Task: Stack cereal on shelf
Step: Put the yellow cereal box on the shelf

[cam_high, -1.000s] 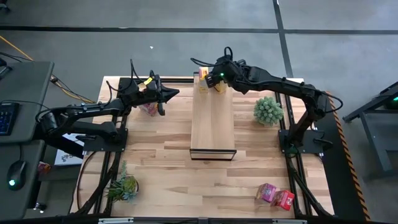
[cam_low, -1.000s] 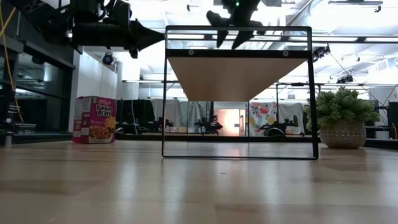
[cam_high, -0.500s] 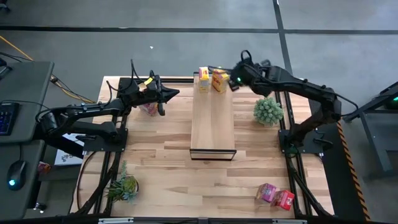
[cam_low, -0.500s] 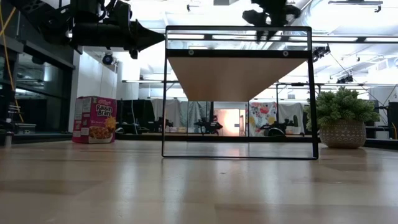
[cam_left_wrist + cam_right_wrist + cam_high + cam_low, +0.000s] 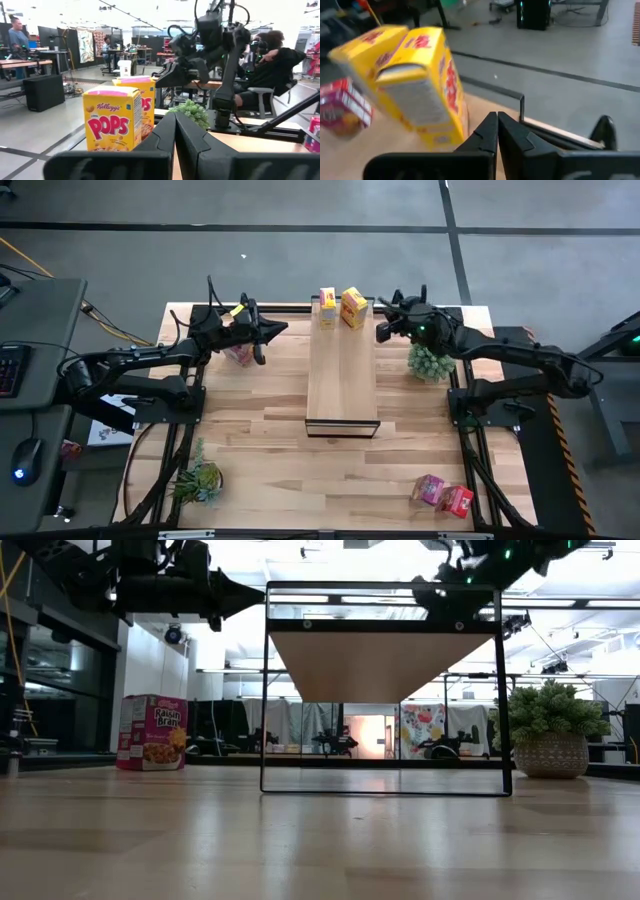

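Note:
Two yellow cereal boxes (image 5: 327,308) (image 5: 353,307) stand upright on the far end of the shelf (image 5: 342,380), a long light-wood board on a dark frame. My right gripper (image 5: 381,333) hangs shut and empty just right of the shelf's far end, apart from the boxes (image 5: 425,85). My left gripper (image 5: 284,330) is shut and empty left of the shelf, above a pink cereal box (image 5: 238,355) that stands on the table (image 5: 152,732). A pink box (image 5: 428,489) and a red box (image 5: 457,501) lie at the near right.
A potted plant (image 5: 431,358) stands under my right arm, right of the shelf, and another plant (image 5: 200,480) sits near the left front corner. The shelf's dark frame (image 5: 497,690) rises from the table. People sit at desks beyond the table (image 5: 272,65).
My right gripper has drawn back from the yellow box on the shelf's far end toward the table's right edge and a little nearer, and its fingers have shut on nothing. The yellow box stays standing on the shelf.

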{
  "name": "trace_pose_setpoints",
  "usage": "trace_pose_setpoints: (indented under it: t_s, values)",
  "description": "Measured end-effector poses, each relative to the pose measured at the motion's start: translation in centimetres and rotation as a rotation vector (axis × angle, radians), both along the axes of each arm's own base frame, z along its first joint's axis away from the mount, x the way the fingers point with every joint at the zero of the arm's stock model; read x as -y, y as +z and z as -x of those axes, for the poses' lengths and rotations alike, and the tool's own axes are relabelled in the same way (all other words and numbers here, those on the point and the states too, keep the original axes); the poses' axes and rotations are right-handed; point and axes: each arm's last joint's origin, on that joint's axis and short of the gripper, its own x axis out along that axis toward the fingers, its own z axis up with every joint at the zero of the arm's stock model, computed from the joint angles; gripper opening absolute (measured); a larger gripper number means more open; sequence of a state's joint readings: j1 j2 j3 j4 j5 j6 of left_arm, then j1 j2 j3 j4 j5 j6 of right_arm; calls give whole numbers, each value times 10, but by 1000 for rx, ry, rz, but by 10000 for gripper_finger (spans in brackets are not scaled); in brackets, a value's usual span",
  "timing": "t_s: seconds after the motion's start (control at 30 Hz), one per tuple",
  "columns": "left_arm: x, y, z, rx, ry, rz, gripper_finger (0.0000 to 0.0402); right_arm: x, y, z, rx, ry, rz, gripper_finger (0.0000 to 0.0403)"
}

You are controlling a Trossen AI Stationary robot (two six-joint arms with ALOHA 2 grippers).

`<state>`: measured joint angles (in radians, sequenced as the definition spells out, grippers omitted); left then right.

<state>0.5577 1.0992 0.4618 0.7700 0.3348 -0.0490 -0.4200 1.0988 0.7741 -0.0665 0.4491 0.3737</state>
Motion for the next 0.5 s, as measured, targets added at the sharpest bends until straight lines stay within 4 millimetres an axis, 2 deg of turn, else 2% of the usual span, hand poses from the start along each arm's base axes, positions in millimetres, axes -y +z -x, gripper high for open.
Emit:
trace_pose_setpoints:
  t_s: [0.2, 0.5]
  values:
    - [-1, 0, 0, 0, 33, -2, 0, 20, -23, -11, 56, 3, -21, 1]
    - [-1, -1, 0, -11, 33, 3, 0, 38, -27, -43, 15, 0, -35, 0]
